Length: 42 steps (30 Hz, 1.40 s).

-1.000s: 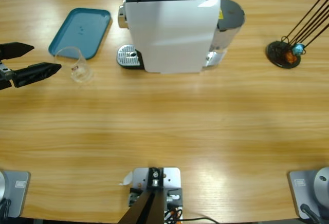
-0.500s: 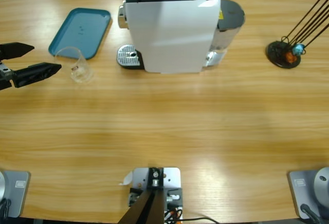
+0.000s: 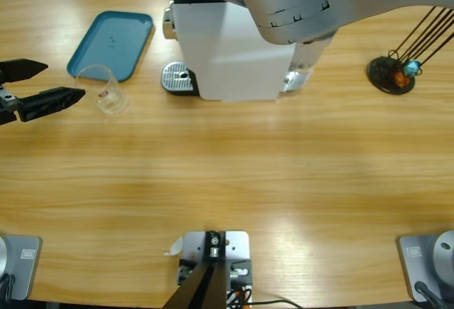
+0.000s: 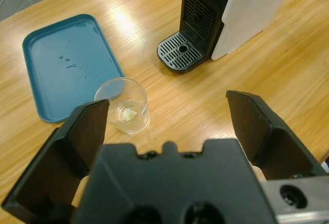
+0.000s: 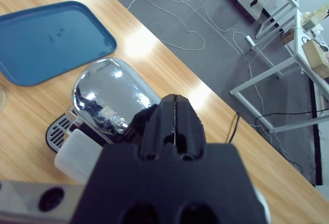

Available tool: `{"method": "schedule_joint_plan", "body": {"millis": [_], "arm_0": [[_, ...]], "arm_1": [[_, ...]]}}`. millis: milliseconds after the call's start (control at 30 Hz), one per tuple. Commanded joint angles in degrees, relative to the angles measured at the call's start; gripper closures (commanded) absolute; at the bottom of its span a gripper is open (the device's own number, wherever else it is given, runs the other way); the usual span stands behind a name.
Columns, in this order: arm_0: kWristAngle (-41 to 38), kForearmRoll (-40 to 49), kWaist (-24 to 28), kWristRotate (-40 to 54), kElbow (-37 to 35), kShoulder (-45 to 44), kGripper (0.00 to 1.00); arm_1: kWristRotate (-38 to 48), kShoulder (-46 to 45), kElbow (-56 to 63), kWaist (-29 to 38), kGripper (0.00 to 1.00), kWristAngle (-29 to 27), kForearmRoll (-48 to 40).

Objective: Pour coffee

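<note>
The left gripper [image 3: 51, 86] was held at the left edge of the bench [image 3: 227, 174], its fingers [image 4: 87, 129] spread wide and empty, just left of a small clear glass [image 3: 111, 95] set beside the near corner of the blue tray [image 3: 112, 43]. The right gripper [image 5: 176, 112], fingers pressed together on nothing, was poised above the chrome top of the white coffee machine [image 3: 234, 50]; whether coffee lay in the glass could not be told

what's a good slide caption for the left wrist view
Open left gripper faces a clear glass beside a blue tray, coffee machine beyond.
</note>
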Motion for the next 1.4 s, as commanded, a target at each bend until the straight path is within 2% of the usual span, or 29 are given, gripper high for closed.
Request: {"method": "schedule_joint_plan", "body": {"millis": [33, 933, 1100, 1200, 1333, 1367, 1400], "arm_0": [[0.6, -0.8, -0.6, 0.1, 2.2, 1.9, 0.006], [0.7, -0.8, -0.6, 0.1, 2.4, 1.6, 0.009], [1.1, -0.8, -0.6, 0.1, 2.5, 0.5, 0.006], [2.6, -0.7, -0.4, 0.0, 2.5, -0.4, 0.004], [3.2, 0.8, 1.0, -1.4, 2.0, -3.8, 0.004], [3.2, 1.6, 1.8, -1.8, 1.9, -4.2, 0.004], [3.2, 2.0, 2.3, -2.4, 2.1, -4.5, 0.004]], "arm_1": [[2.9, 10.2, 7.3, 1.9, 1.0, 2.8, -1.0], [7.0, 10.0, 14.7, 2.2, 1.0, 3.0, -6.7], [7.5, 3.5, 14.7, 2.2, 1.0, 1.6, -6.4], [7.8, -5.4, 14.0, 2.2, 0.989, 5.8, -2.8], [9.3, -19.0, 11.6, -1.3, 0.285, 20.7, 8.6], [10.0, -21.7, 11.1, -2.7, 0.141, 23.8, 12.2], [10.2, -24.4, 11.1, -3.6, 0.067, 25.8, 15.2]]}}
